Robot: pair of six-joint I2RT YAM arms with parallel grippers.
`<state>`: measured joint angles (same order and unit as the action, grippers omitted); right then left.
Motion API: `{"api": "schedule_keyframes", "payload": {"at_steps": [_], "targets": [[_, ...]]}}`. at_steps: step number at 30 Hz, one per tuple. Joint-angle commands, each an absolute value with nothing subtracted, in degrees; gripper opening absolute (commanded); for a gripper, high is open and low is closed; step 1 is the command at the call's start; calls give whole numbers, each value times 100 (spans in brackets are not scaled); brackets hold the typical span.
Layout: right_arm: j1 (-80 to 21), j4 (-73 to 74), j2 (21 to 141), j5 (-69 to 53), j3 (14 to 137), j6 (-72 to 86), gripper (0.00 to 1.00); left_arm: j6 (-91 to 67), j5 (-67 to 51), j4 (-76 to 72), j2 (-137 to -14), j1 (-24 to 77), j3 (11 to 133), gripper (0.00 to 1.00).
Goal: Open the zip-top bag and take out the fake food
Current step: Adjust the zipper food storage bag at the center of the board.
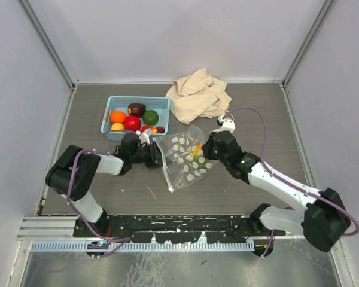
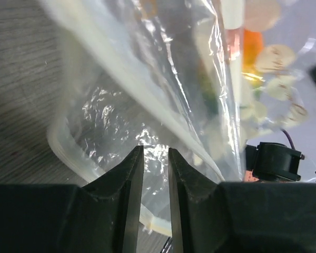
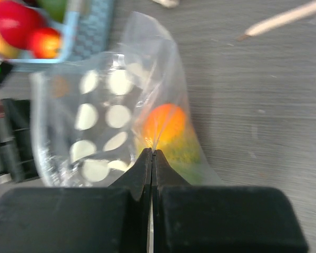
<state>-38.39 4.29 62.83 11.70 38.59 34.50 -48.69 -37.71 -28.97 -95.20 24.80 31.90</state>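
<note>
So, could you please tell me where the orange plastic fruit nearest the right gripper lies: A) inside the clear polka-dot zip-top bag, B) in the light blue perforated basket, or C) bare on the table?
A: the orange plastic fruit shows through the film of the clear polka-dot zip-top bag, just beyond the right gripper.

On table (image 1: pixel 257 119), middle: zip-top bag (image 1: pixel 182 158), between left gripper (image 1: pixel 155 156) at its left edge and right gripper (image 1: pixel 208 148) at its right edge. Inside, toward the right side: fake food (image 1: pixel 197 149). Behind and to the left: basket (image 1: pixel 137 99), holding more fake food. Right of basket, toward the back wall: cloth bag (image 1: pixel 197 95), just beside basket's far right corner.
</note>
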Motion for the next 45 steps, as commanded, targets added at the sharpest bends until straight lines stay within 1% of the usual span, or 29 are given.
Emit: {"api": "schedule_keyframes", "payload": {"at_steps": [1, 3, 4, 5, 7, 11, 13, 14, 17, 18, 20, 21, 25, 27, 30, 34, 37, 39, 42, 45], "targets": [[-3815, 1531, 7078, 2338, 4145, 3090, 6, -5184, -4045, -3859, -9752, 2505, 3262, 27], [-3815, 1398, 7076, 2103, 4025, 2958, 13, -5207, -4086, -3903, -9844, 2510, 3306, 28], [-3814, 1312, 6989, 1992, 3970, 2921, 19, -5204, -4112, -3908, -9870, 2512, 3328, 29], [-3822, 1229, 6875, 1880, 3927, 2867, 30, -5197, -4122, -3906, -9907, 2513, 3337, 29], [-3821, 1062, 6660, 1778, 3872, 2759, 43, -5201, -4170, -3899, -9974, 2522, 3368, 30], [-3783, 990, 6626, 1637, 3893, 2683, 54, -5177, -4219, -3861, -10075, 2578, 3426, 31], [-3756, 960, 6740, 1525, 3874, 2731, 55, -5168, -4225, -3823, -10105, 2607, 3444, 32], [-3739, 913, 6812, 1438, 3831, 2774, 54, -5168, -4225, -3821, -10114, 2622, 3437, 32], [-3727, 736, 6917, 1196, 3719, 2925, 39, -5147, -4226, -3777, -10125, 2661, 3437, 32], [-3722, 715, 6933, 1061, 3711, 2951, 30, -5115, -4223, -3738, -10121, 2665, 3429, 32], [-3725, 651, 6915, 903, 3722, 2971, 4, -5055, -4204, -3614, -10108, 2663, 3443, 32], [-3726, 605, 6868, 784, 3726, 2971, 1, -5021, -4192, -3545, -10100, 2666, 3452, 32], [-3722, -41, 6371, -392, 3852, 3316, 1, -4837, -4071, -3233, -10051, 2663, 3488, 30], [-3726, -440, 6103, -692, 3900, 3655, 1, -4714, -4018, -3026, -10014, 2663, 3511, 27], [-3716, -531, 5942, -378, 3826, 3863, 1, -4606, -3929, -2849, -10009, 2655, 3513, 24], [-3684, 223, 6413, 234, 3723, 3851, 1, -4571, -3895, -2840, -10117, 2654, 3532, 24], [-3691, 114, 6305, -40, 3503, 3880, 1, -4591, -3905, -2896, -10216, 2655, 3553, 26], [-3738, -118, 6083, -656, 3547, 3764, 1, -4649, -3924, -2984, -10238, 2648, 3527, 27], [-3976, 169, 5841, -366, 3785, 3532, 1, -4705, -3930, -3014, -10206, 2639, 3505, 30], [-4055, -87, 5745, -825, 3990, 3579, 1, -4781, -3984, -3051, -10163, 2641, 3500, 31]]}}
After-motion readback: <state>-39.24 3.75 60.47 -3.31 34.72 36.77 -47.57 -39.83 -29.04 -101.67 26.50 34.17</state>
